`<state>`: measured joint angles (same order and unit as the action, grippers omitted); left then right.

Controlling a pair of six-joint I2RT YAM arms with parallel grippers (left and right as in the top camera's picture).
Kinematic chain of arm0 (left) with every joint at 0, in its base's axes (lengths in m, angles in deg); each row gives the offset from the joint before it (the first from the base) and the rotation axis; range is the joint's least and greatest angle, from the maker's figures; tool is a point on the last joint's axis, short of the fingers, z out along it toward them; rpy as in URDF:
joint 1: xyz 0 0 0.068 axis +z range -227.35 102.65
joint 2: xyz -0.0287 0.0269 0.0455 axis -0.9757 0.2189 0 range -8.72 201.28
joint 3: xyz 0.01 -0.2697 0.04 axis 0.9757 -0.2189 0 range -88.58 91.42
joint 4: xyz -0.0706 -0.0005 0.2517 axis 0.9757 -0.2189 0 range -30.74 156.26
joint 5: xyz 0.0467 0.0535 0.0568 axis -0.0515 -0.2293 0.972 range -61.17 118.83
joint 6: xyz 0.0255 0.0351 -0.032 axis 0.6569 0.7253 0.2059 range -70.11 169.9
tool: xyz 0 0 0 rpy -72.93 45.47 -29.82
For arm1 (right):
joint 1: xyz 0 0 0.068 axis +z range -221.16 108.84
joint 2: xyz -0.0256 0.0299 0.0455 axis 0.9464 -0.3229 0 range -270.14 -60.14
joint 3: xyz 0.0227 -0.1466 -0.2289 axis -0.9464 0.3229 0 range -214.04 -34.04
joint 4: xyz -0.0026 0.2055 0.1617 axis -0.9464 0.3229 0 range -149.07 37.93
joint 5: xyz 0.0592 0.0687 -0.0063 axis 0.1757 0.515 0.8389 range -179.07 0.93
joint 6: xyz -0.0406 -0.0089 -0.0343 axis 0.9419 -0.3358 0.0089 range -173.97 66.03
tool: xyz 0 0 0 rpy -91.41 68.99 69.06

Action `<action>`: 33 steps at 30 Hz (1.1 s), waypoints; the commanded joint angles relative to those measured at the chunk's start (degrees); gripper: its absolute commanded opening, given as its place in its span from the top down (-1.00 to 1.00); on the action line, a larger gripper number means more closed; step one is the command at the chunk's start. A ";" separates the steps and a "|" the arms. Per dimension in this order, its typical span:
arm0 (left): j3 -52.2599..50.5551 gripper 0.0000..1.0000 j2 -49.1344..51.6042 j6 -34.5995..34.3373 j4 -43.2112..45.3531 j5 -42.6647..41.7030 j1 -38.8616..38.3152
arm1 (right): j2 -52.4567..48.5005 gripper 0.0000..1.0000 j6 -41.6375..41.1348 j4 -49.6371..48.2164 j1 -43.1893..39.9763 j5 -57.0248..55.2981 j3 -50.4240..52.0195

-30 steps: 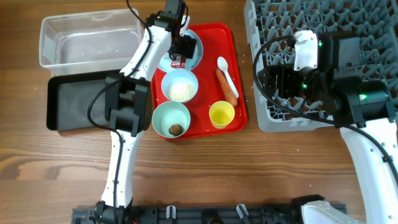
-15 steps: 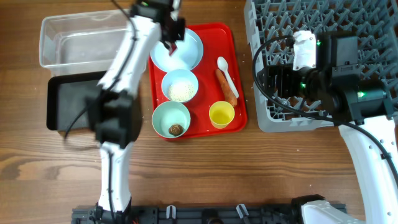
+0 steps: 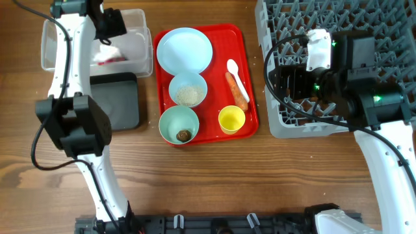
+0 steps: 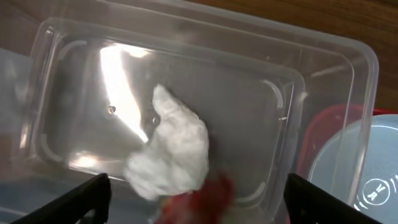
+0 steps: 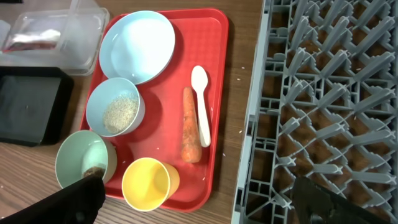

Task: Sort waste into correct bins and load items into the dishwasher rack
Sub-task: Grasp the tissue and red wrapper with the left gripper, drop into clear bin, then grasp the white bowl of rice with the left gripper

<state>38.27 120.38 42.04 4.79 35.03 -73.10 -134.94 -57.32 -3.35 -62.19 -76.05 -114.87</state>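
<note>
The red-and-white wrapper (image 4: 177,149) lies loose inside the clear tub (image 3: 58,45), blurred, below my open left gripper (image 4: 196,199), which hovers over the tub (image 4: 280,106). The black tray (image 3: 120,101) lies just in front of the tub. On the red tray (image 3: 250,123) are the pale-blue plate (image 3: 185,51), a bowl of rice (image 3: 188,90), a mint bowl with the brown lump (image 3: 179,125), the yellow cup (image 3: 232,119), the white spoon (image 3: 235,75) and the carrot stick (image 3: 236,91). My right gripper (image 5: 199,199) is open and empty over the left edge of the grey rack (image 3: 364,19).
Bare wooden table lies in front of the red tray and the rack. A few rice grains are scattered on the wood between the tray and the rack (image 5: 329,93). The left arm's links stand over the black tray's left part.
My left arm swung left from the plate to over the clear tub, carrying the wrapper, and its jaws have opened. The wrapper is now in the tub. The right arm has not moved.
</note>
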 commanded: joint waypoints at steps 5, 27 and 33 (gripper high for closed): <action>1.81 -0.87 -2.40 0.07 -2.03 -3.63 -0.57 | -0.76 -0.99 -0.28 -0.72 0.17 0.15 0.39; -25.35 -0.58 -10.78 -4.83 -4.90 -15.76 -32.22 | -6.58 -0.99 -1.38 -2.69 0.17 2.10 0.42; -35.08 -0.28 -10.78 -4.85 9.42 -11.50 -34.64 | -6.58 -1.00 -1.75 -2.10 0.17 2.05 0.42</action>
<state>7.43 109.78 37.80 10.98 21.52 -107.66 -140.95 -58.42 -5.58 -62.19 -74.94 -114.85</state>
